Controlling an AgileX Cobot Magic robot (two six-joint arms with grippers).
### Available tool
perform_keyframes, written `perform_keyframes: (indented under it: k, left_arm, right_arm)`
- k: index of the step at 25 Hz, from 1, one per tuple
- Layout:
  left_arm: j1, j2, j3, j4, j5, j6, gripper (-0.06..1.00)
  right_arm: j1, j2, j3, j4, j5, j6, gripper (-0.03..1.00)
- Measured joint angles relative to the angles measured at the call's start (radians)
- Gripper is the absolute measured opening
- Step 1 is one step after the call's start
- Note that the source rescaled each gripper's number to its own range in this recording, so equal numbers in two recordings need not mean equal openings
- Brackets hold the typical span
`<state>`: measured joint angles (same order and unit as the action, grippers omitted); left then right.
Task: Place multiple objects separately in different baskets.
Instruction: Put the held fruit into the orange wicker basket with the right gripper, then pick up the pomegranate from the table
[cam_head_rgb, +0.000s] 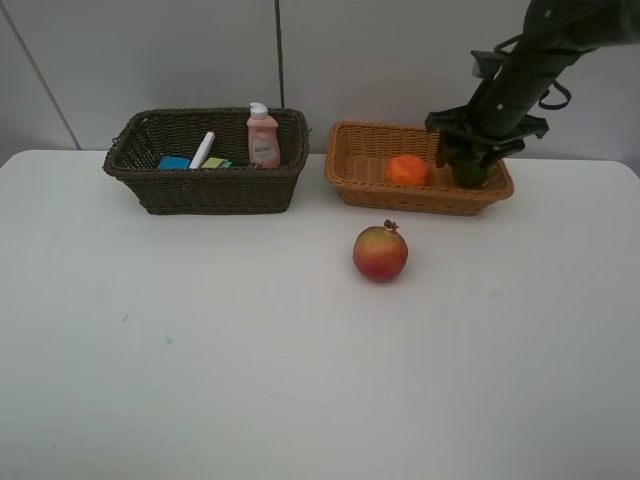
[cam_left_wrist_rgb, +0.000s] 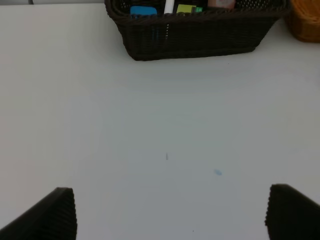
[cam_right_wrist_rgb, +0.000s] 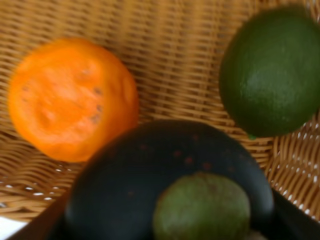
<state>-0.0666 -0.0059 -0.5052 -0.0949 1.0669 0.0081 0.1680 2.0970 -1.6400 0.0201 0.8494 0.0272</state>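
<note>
1. Bench (cam_head_rgb: 200, 380): flat matte white top, a few tiny specks; pale grey panelled wall behind with one dark vertical seam.
2. Dark brown basket (cam_head_rgb: 210, 185), rear left of bench: deep, tight wicker weave. Holds the pink bottle (cam_head_rgb: 263, 138) upright, the white marker (cam_head_rgb: 203, 149) leaning, plus a blue block (cam_head_rgb: 174, 162) and a yellow-green block (cam_head_rgb: 216, 162).
3. Light tan basket (cam_head_rgb: 420, 190), rear right: shallower, finer glossy weave. Orange (cam_right_wrist_rgb: 75, 97) with dimpled peel, smooth green lime (cam_right_wrist_rgb: 272, 70), and dark mangosteen (cam_right_wrist_rgb: 165, 185) with green calyx all inside.
4. Pomegranate (cam_head_rgb: 380, 253): round, red-yellow, lone on bench just in front of tan basket.
5. Right gripper (cam_head_rgb: 468, 165): down in tan basket at the mangosteen; can't tell whether it grips or has let go.
6. Left gripper (cam_left_wrist_rgb: 170, 212): jaws wide apart, holding nothing, above bare bench in front of dark basket.
</note>
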Motion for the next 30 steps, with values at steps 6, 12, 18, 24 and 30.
perform_keyframes:
  k: [6, 12, 18, 24, 30]
  left_arm:
    - [0.0, 0.0, 0.0, 0.0, 0.0, 0.0, 0.92]
    - [0.0, 0.0, 0.0, 0.0, 0.0, 0.0, 0.92]
    - [0.0, 0.0, 0.0, 0.0, 0.0, 0.0, 0.92]
    - [0.0, 0.0, 0.0, 0.0, 0.0, 0.0, 0.92]
    - [0.0, 0.0, 0.0, 0.0, 0.0, 0.0, 0.92]
  right_arm:
    - [0.002, -0.001, -0.005, -0.004, -0.001, 0.0, 0.94]
    - [0.004, -0.047, -0.006, 0.063, 0.122, 0.003, 1.0]
    - [0.055, -0.17, -0.008, 0.157, 0.345, 0.003, 1.0]
    - [0.241, -0.184, 0.036, 0.117, 0.366, 0.041, 1.0]
    - [0.367, -0.184, 0.125, 0.07, 0.334, 0.073, 1.0]
